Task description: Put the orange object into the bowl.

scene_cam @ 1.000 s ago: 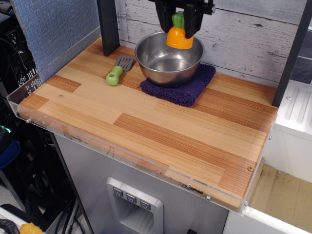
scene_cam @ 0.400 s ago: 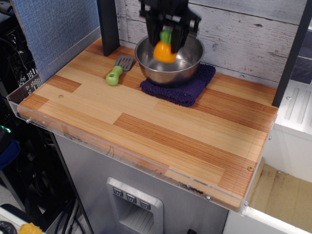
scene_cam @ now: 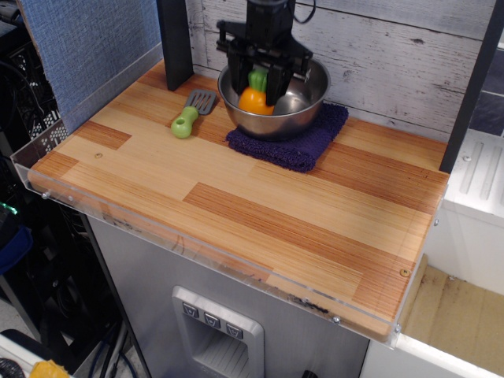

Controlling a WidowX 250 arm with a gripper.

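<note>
The orange object [scene_cam: 253, 100], a glossy orange toy fruit with a green cap, is low inside the stainless-steel bowl [scene_cam: 303, 98]. My black gripper [scene_cam: 258, 83] reaches down into the bowl from above, its fingers on either side of the green cap and shut on the fruit. The bowl stands on a dark purple cloth [scene_cam: 303, 142] at the back of the wooden table. Whether the fruit touches the bowl's bottom is hidden by the near wall.
A green-handled grey spatula [scene_cam: 191, 113] lies just left of the bowl. A dark post [scene_cam: 175, 43] stands at the back left and another at the right edge. A clear plastic rim [scene_cam: 197, 236] runs along the table's front edge.
The gripper has moved left and down with the orange object, from above the bowl's far right rim into the bowl.
</note>
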